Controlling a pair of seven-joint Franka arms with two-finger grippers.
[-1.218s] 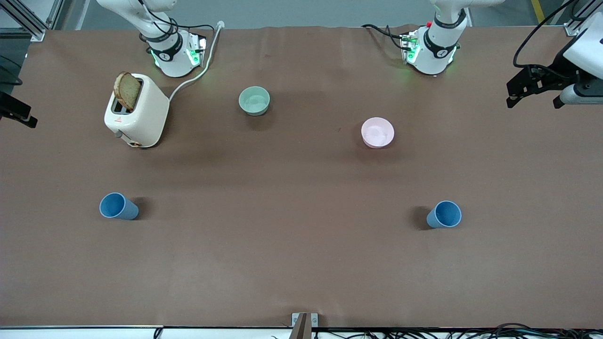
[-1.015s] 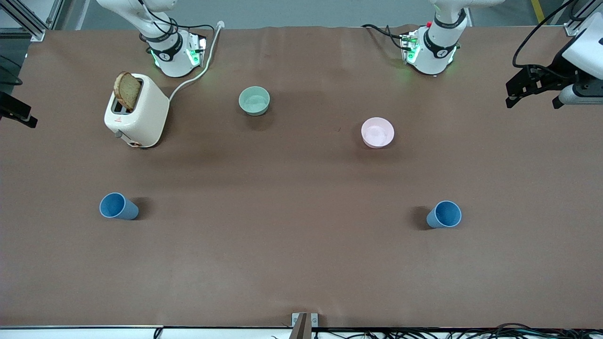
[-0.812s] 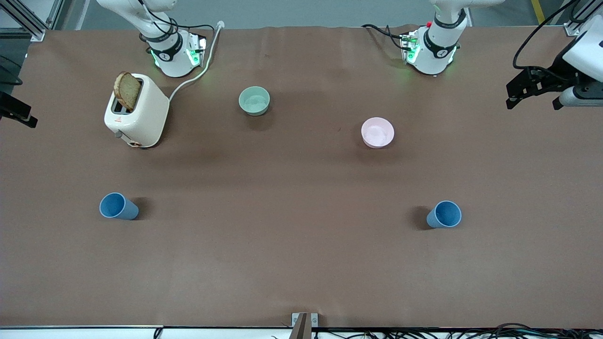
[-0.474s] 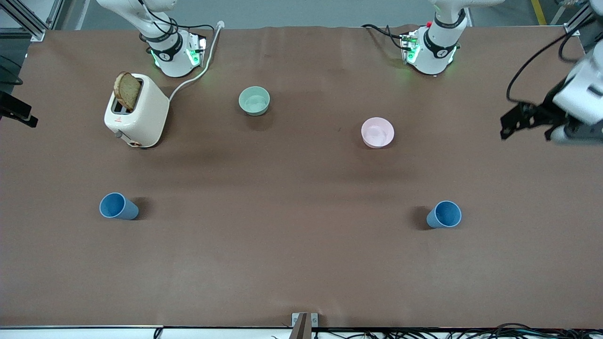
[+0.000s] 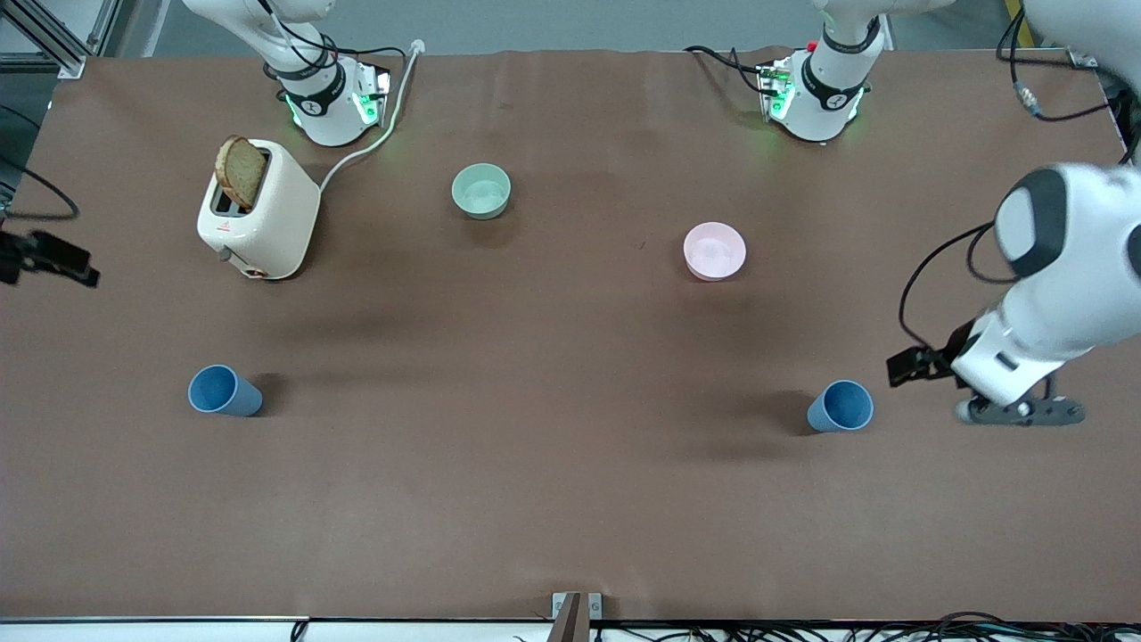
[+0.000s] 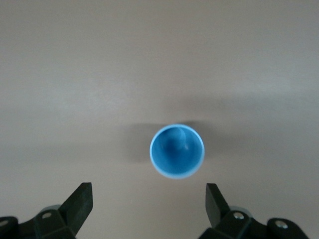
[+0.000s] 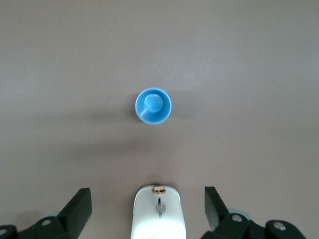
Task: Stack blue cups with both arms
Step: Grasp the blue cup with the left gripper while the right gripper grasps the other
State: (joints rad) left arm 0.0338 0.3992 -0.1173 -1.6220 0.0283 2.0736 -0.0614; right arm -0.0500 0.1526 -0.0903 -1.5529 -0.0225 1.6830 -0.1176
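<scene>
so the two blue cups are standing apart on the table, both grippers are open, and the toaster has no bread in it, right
Not quite: the toaster has a slice of bread sticking up from its slot, as the front view shows. The rest holds: the two blue cups stand apart, and the left gripper and right gripper are both open.

The right end effector (image 5: 49,259) is blurred and cut by the frame edge.

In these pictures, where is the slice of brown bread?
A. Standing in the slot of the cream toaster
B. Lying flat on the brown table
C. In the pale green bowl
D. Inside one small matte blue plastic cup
A: the slice of brown bread stands up out of the top slot of the cream toaster.
</scene>
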